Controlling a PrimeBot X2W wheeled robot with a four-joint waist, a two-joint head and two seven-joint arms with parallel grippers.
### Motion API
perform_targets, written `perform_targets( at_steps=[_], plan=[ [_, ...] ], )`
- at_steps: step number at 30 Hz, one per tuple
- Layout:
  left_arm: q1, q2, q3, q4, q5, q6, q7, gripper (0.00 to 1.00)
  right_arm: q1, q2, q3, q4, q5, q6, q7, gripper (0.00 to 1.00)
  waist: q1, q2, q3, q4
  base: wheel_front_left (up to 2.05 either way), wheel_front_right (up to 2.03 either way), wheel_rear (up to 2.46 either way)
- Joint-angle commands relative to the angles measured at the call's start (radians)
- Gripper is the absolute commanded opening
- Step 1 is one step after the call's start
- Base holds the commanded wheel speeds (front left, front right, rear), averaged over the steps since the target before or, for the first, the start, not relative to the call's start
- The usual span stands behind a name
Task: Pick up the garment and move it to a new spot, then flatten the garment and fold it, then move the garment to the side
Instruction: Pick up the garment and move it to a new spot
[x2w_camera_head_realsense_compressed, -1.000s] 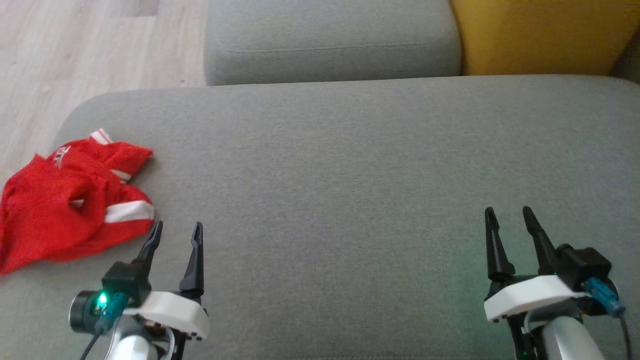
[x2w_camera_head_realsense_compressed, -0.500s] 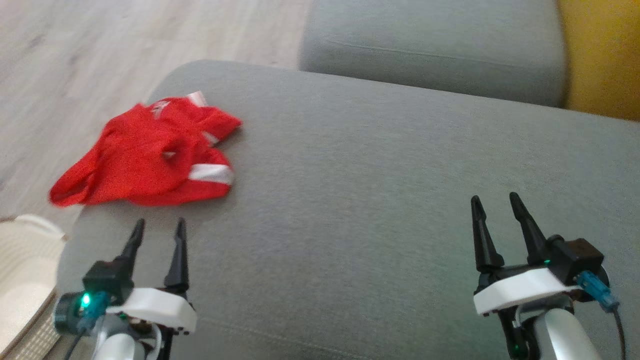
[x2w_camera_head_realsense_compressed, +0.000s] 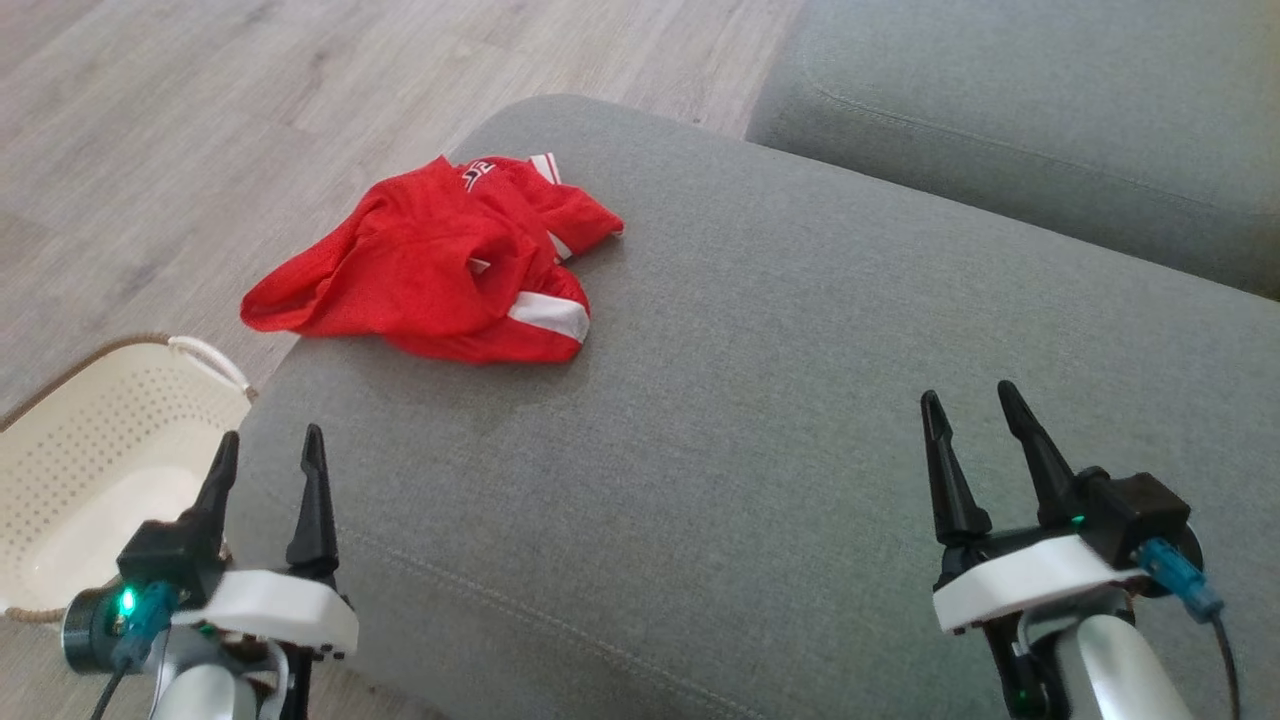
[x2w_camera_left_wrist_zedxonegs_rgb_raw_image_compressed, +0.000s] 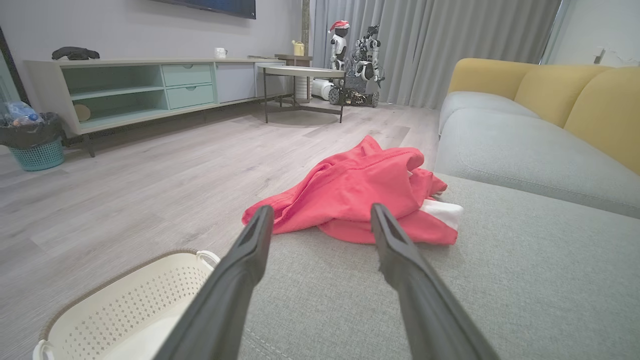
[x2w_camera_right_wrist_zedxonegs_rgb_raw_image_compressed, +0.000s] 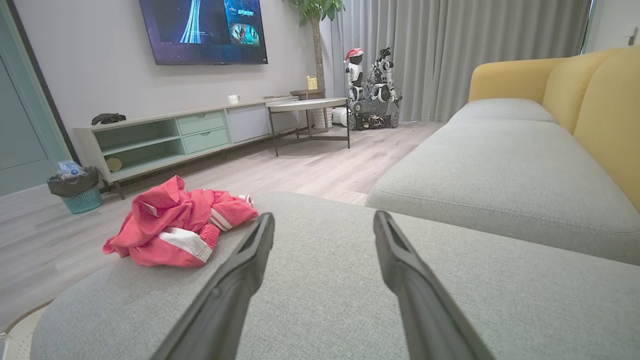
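Grey fabric seat cushion (x2w_camera_head_realsense_compressed: 800, 400) carries the work. Count: two pincers, one basket, one garment.

Nearest: the left pincer (x2w_camera_head_realsense_compressed: 273, 432) is at the cushion's near-left edge. Its fingers are parted with nothing between them, and they point toward the garment. The right pincer (x2w_camera_head_realsense_compressed: 968, 390) hovers over the cushion's right part, fingers likewise parted and empty, well apart from the garment.

One cream perforated basket (x2w_camera_head_realsense_compressed: 90, 440) stands on the wood floor (x2w_camera_head_realsense_compressed: 200, 120), just beside the left pincer.

Farther: one red garment (x2w_camera_head_realsense_compressed: 440, 260) with white stripes lies crumpled on the cushion's far-left corner, one edge overhanging the floor.
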Motion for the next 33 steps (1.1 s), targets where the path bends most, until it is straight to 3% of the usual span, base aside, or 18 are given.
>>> perform_targets(
  at_steps=[1, 14, 21, 26, 33],
  plan=[
    [-0.043, 0.010, 0.034, -0.041, 0.009, -0.002, -0.012, 1.00, -0.039, -0.004, 0.023, -0.038, 0.007, -0.001, 0.001, 1.00, 0.0000, 0.0000, 0.001, 0.005, 0.00, 0.00, 0.00],
    [-0.085, -0.008, 0.040, -0.041, 0.019, -0.016, -0.012, 1.00, -0.046, -0.004, 0.022, -0.047, 0.007, -0.001, 0.015, 1.00, 0.0000, 0.0000, 0.026, 0.000, 0.00, 0.00, 0.00],
    [-0.227, -0.013, 0.039, -0.006, 0.009, -0.033, -0.012, 1.00, -0.080, -0.011, 0.010, -0.098, -0.026, -0.001, 0.062, 1.00, 0.0000, 0.0000, 0.132, -0.042, 0.00, 0.00, 0.00],
    [-0.377, -0.013, 0.056, 0.117, -0.020, -0.044, -0.012, 1.00, -0.115, -0.041, 0.005, -0.152, -0.042, -0.001, 0.108, 1.00, 0.0000, 0.0000, 0.233, -0.096, 0.00, 0.00, 0.00],
    [-0.572, 0.029, 0.065, 0.446, -0.051, -0.067, 0.018, 1.00, -0.137, -0.064, -0.004, -0.196, -0.044, -0.001, 0.144, 1.00, 0.0000, 0.0000, 0.307, -0.160, 0.00, 0.00, 0.00]
  ],
)
